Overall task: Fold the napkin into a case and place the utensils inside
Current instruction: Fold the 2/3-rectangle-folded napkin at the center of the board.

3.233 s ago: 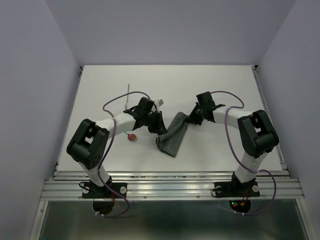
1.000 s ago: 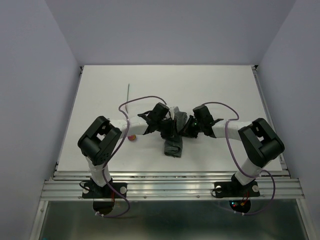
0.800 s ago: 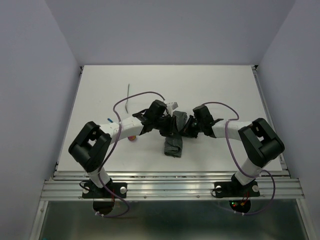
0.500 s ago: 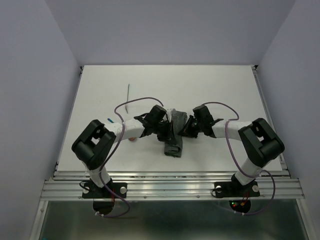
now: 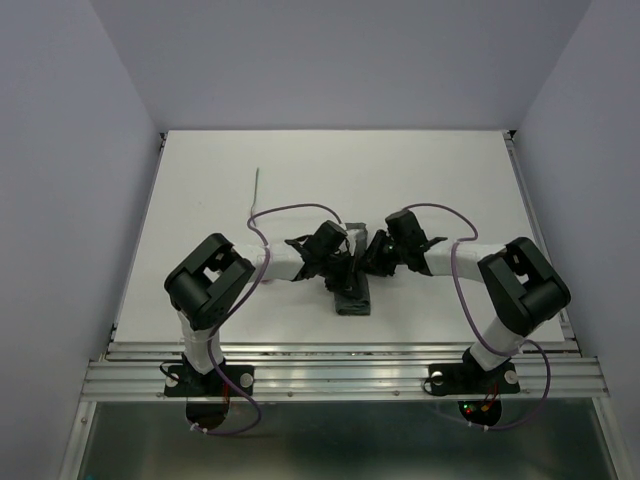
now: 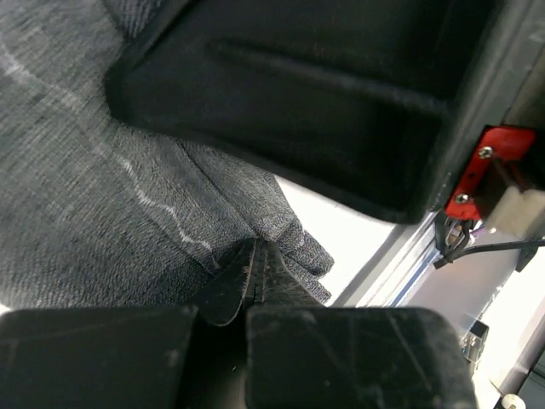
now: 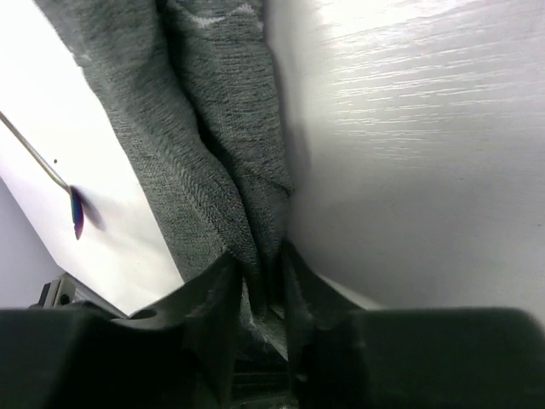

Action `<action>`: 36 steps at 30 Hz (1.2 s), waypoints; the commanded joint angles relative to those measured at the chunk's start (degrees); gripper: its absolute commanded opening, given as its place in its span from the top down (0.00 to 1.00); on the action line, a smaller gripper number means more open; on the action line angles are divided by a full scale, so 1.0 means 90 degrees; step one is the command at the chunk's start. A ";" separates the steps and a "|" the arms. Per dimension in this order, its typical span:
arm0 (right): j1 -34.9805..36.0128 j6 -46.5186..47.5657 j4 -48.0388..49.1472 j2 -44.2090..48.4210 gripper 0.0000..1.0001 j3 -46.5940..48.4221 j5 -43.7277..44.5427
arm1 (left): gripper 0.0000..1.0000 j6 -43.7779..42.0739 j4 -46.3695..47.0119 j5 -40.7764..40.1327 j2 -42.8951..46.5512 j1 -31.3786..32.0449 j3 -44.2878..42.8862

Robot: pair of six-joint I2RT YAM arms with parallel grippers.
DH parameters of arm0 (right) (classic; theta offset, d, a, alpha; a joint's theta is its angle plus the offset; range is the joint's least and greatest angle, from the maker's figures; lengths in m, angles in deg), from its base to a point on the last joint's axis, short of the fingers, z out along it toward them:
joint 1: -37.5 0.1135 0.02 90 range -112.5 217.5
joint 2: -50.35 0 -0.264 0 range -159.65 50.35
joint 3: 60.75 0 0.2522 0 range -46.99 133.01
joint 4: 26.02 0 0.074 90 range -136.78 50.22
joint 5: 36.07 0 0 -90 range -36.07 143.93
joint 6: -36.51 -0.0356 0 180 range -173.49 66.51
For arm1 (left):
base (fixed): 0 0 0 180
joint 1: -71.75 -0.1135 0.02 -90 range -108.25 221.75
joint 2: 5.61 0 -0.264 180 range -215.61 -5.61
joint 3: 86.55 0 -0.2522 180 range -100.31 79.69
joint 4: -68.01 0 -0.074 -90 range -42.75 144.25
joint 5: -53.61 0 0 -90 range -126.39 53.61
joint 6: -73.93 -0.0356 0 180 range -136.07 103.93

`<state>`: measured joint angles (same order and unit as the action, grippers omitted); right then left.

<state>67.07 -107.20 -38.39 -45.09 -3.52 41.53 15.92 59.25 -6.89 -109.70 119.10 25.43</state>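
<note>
The dark grey napkin [image 5: 352, 296] lies as a narrow folded strip between my two arms. My left gripper [image 5: 337, 268] is shut, and its tips [image 6: 255, 245] press against the napkin [image 6: 102, 196] where the cloth bunches. My right gripper [image 5: 369, 260] sits near the strip's middle. Its jaws [image 7: 260, 277] stand slightly apart around a raised fold of the napkin [image 7: 204, 128], with a dark gap beside one finger. The slim grey utensil [image 5: 256, 186] lies far left on the table, and its purple tip [image 7: 76, 210] shows past the cloth. The spoon is hidden.
The right gripper's black body [image 6: 298, 85] hangs close over the cloth in the left wrist view. Purple cables [image 5: 290, 208] loop above both forearms. White table [image 5: 440, 170] stretches behind the arms, and its metal rail [image 5: 340, 350] runs along the near edge.
The left gripper has swung right and down onto the cloth, and the napkin now lies narrower and straighter. The right jaws have parted a little around the fold.
</note>
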 commanded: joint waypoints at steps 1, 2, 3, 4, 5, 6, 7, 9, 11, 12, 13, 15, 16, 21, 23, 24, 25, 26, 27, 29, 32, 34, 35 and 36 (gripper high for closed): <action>0.0065 0.0236 -0.0866 0.0271 0.51 -0.0102 0.0537 | 1.00 -0.0195 -0.0261 -0.0074 -0.0025 0.0119 -0.0162; 0.0065 0.0245 -0.0925 0.0359 0.48 -0.0141 0.0567 | 1.00 -0.0204 -0.0262 -0.0055 -0.0045 0.0119 -0.0163; 0.0065 0.0246 -0.1022 0.0428 0.44 -0.0200 0.0577 | 1.00 -0.0195 -0.0262 -0.0055 -0.0074 0.0119 -0.0153; 0.0065 0.0246 -0.1062 0.0506 0.41 -0.0336 0.0558 | 1.00 -0.0214 -0.0252 -0.0035 -0.0123 0.0119 -0.0133; 0.0065 0.0246 -0.1082 0.0681 0.41 -0.0424 0.0519 | 1.00 -0.0205 -0.0233 -0.0025 -0.0133 0.0119 -0.0095; 0.0065 0.0275 -0.1082 0.0750 0.41 -0.0531 0.0374 | 1.00 -0.0166 -0.0184 -0.0025 -0.0143 0.0129 -0.0065; 0.0065 0.0304 -0.1072 0.0867 0.41 -0.0716 0.0256 | 1.00 -0.0156 -0.0155 -0.0025 -0.0133 0.0129 -0.0026; 0.0065 0.0343 -0.1072 0.0955 0.41 -0.0902 0.0032 | 1.00 -0.0117 -0.0077 -0.0016 -0.0094 0.0129 0.0052; 0.0133 0.0431 -0.1101 0.1043 0.41 -0.1156 -0.0213 | 1.00 -0.0058 0.0002 -0.0045 -0.0055 0.0129 0.0111; 0.0211 0.0450 -0.1150 0.1140 0.41 -0.1225 -0.0262 | 1.00 -0.0039 0.0021 -0.0055 -0.0045 0.0129 0.0130; 0.0289 0.0518 -0.1160 0.1170 0.41 -0.1284 -0.0388 | 1.00 -0.0010 0.0099 -0.0074 -0.0016 0.0129 0.0140; 0.0357 0.0538 -0.1218 0.1287 0.41 -0.1449 -0.0535 | 1.00 0.0078 0.0187 -0.0103 0.0003 0.0129 0.0169; 0.0358 0.0538 -0.1219 0.1346 0.41 -0.1518 -0.0584 | 1.00 0.0098 0.0216 -0.0094 0.0003 0.0129 0.0169; 0.0358 0.0519 -0.0995 0.1717 0.42 -0.1986 -0.0848 | 1.00 0.0254 0.0363 -0.0045 -0.0123 0.0129 0.0140; 0.0358 0.0529 -0.0916 0.1688 0.43 -0.2046 -0.1023 | 1.00 0.0293 0.0431 -0.0035 -0.0143 0.0129 0.0121; 0.0358 0.0548 -0.0848 0.1669 0.43 -0.2085 -0.1092 | 1.00 0.0313 0.0431 -0.0045 -0.0153 0.0139 0.0111; 0.0358 0.0558 -0.0848 0.1659 0.44 -0.2095 -0.1141 | 1.00 0.0323 0.0431 -0.0055 -0.0172 0.0129 0.0101; 0.0416 0.0568 -0.0848 0.1659 0.44 -0.2114 -0.1161 | 1.00 0.0332 0.0431 -0.0064 -0.0163 0.0129 0.0091; 0.0417 0.0626 -0.0819 0.1669 0.44 -0.2134 -0.1248 | 1.00 0.0362 0.0431 -0.0084 -0.0163 0.0129 0.0082; 0.0417 0.0704 -0.0838 0.1649 0.44 -0.2153 -0.1356 | 1.00 0.0381 0.0441 -0.0123 -0.0172 0.0129 0.0072; 0.0475 0.0792 -0.0828 0.1669 0.44 -0.2221 -0.1493 | 1.00 0.0430 0.0461 -0.0152 -0.0231 0.0129 0.0043; 0.0475 0.0831 -0.0780 0.1708 0.46 -0.2261 -0.1609 | 1.00 0.0450 0.0490 -0.0162 -0.0270 0.0129 0.0023; 0.0475 0.0841 -0.0779 0.1717 0.46 -0.2280 -0.1639 | 1.00 0.0450 0.0500 -0.0162 -0.0280 0.0129 0.0023; 0.0475 0.0851 -0.0770 0.1737 0.46 -0.2319 -0.1668 | 1.00 0.0440 0.0509 -0.0162 -0.0289 0.0129 0.0023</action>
<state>69.78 -102.46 -38.15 -27.87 -20.97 28.83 20.14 61.06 -5.71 -110.56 119.63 26.09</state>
